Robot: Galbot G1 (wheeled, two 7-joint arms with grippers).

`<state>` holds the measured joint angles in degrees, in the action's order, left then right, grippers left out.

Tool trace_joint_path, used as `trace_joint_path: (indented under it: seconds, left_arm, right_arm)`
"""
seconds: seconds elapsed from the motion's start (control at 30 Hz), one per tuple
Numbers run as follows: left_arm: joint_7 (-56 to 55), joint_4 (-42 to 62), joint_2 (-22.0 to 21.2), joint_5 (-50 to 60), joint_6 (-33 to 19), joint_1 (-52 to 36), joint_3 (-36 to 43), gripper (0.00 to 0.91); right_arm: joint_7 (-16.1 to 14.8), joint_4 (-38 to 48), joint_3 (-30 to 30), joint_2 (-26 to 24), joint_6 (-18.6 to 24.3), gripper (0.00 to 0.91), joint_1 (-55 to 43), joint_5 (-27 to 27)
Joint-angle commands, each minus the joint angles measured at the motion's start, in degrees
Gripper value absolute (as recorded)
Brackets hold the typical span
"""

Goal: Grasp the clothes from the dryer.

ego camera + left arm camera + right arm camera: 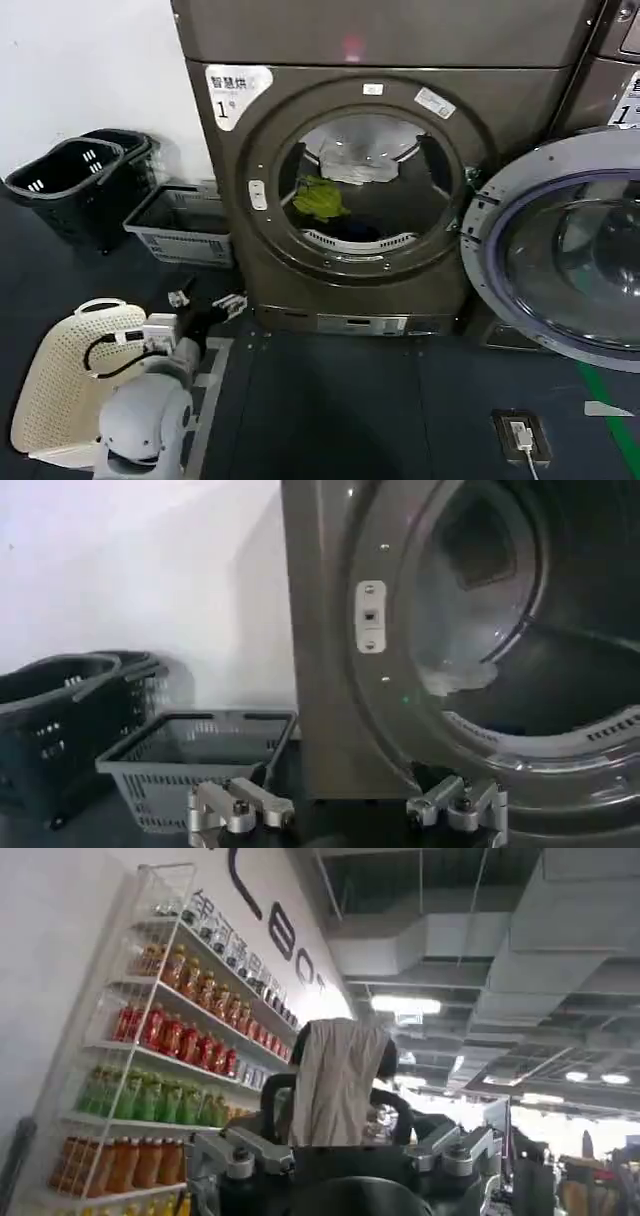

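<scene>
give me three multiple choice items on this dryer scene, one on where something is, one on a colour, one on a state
1. Where are the clothes?
A. inside the drum of the dryer
B. in the grey basket
C. on the floor

2. What colour is most of the bundle?
A. red
B. yellow-green
C. white

3. How does the dryer door stand?
A. shut
B. swung open to the side
C. taken off and lying flat

Answers:
1. A, the head view shows the bundle lying behind the porthole.
2. B, it shows yellow-green against the dark drum.
3. B, the round door hangs open beside the porthole, and the left gripper, open, sits low in front of the machine.
</scene>
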<state>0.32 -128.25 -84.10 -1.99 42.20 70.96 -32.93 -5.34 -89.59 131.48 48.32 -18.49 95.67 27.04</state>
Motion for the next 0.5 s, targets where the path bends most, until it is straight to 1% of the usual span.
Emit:
trace_joint_path:
  seconds: [0.03, 0.5]
  left_arm:
    - [0.03, 0.06, -0.07, 0.01, 2.8, -0.01, 0.07, 0.907]
    - [1.03, 0.34, 0.05, 1.61, 2.8, 0.01, 0.27, 0.907]
  right_arm:
    - [0.14, 0.0, -0.04, -0.01, 0.02, 0.907, -0.05, 0.28]
    - [0.15, 0.05, 0.15, 0.1, -0.06, 0.907, 0.11, 0.45]
